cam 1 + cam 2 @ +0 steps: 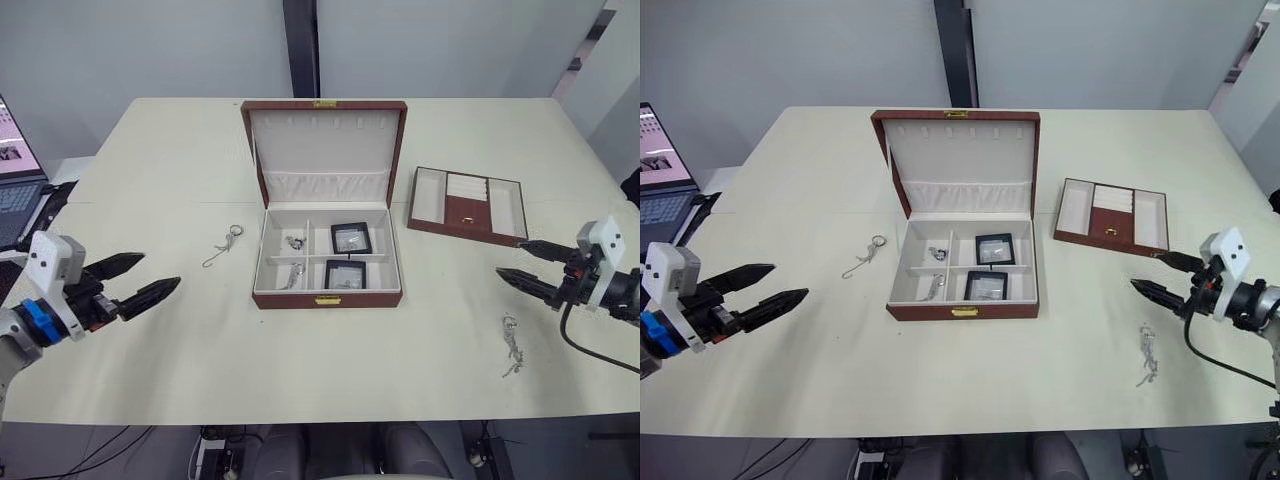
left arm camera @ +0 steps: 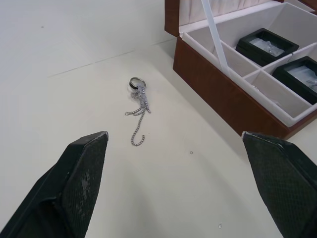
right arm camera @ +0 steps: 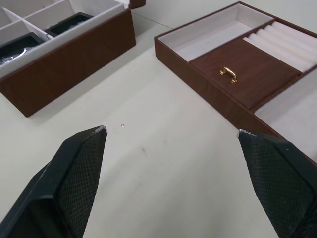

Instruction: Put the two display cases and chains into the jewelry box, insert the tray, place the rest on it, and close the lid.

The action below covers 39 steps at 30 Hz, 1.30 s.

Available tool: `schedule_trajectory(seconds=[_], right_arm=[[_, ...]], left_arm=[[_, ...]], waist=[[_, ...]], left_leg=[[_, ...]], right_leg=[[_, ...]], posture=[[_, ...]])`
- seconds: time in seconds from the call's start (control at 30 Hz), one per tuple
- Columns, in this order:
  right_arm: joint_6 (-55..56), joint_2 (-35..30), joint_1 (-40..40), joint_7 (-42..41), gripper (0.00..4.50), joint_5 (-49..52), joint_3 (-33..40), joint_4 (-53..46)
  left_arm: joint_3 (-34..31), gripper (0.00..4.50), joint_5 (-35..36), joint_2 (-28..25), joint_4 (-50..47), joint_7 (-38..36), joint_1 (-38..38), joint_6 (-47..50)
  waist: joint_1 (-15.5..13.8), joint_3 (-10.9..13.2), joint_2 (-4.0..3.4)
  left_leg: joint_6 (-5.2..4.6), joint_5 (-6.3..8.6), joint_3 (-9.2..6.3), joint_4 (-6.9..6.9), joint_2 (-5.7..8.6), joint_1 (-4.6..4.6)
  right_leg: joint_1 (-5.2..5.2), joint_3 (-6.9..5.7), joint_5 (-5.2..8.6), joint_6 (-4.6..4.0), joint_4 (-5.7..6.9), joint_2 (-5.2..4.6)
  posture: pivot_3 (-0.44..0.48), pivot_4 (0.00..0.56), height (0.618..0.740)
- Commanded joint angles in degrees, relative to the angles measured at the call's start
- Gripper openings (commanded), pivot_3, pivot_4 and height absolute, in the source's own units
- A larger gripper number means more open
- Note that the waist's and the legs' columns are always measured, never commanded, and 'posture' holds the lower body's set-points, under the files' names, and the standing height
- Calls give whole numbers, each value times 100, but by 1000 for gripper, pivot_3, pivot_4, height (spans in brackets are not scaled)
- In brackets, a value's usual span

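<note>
Jewelry box (image 1: 326, 296) sits mid-table w/ lid up; both black display cases (image 1: 351, 238) are already in the right-hand compartments, and two chains (image 1: 295, 242) look to be in the left-hand ones, tho too small to be sure. Tray (image 1: 466, 205) rests on the table just right of the box, apart from it, brass handle (image 3: 228, 74) up. Next step by my read: insert the tray. Right gripper (image 1: 523, 264) hovers near the tray's front edge, fingers wide apart, holding nothing; left gripper (image 1: 130, 280) hangs well left of the box, also wide open & empty. To do it well: come down over the centre handle, pinch it square so the tray hangs level, lift clear of the box wall, then lower straight so the edges seat w/o catching on the cases. A ring-and-chain piece (image 2: 139, 106) lies left of the box, another chain (image 1: 512, 345) at front right; leave both until the tray is seated.
</note>
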<state>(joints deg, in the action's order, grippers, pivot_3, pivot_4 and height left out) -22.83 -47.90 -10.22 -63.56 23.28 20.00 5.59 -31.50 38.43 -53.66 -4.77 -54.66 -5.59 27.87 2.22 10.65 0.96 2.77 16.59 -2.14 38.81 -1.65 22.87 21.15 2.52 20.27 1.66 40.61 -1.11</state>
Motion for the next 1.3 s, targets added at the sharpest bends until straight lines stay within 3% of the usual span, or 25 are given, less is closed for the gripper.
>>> schedule_trajectory(seconds=[0.03,1.0,1.3], right_arm=[[375,-168,172,109,4475,-56,360,271],[803,-237,24,310,4475,-136,227,818],[174,-52,-138,429,4475,221,39,-122]], left_arm=[[-249,4500,-159,-156,317,-147,161,-218],[-375,4500,-474,102,624,-204,98,-453],[-115,4500,-437,315,286,94,288,-283]], waist=[[-15,0,0],[-21,0,0],[-20,0,0]], left_leg=[[0,0,-1,0,1,0],[0,0,5,1,0,-2],[0,0,4,2,-1,-2]], right_leg=[[0,-1,0,0,1,0],[0,2,0,0,5,-3],[0,1,0,0,10,-3]], posture=[[0,150,740],[0,150,740],[0,150,740]])
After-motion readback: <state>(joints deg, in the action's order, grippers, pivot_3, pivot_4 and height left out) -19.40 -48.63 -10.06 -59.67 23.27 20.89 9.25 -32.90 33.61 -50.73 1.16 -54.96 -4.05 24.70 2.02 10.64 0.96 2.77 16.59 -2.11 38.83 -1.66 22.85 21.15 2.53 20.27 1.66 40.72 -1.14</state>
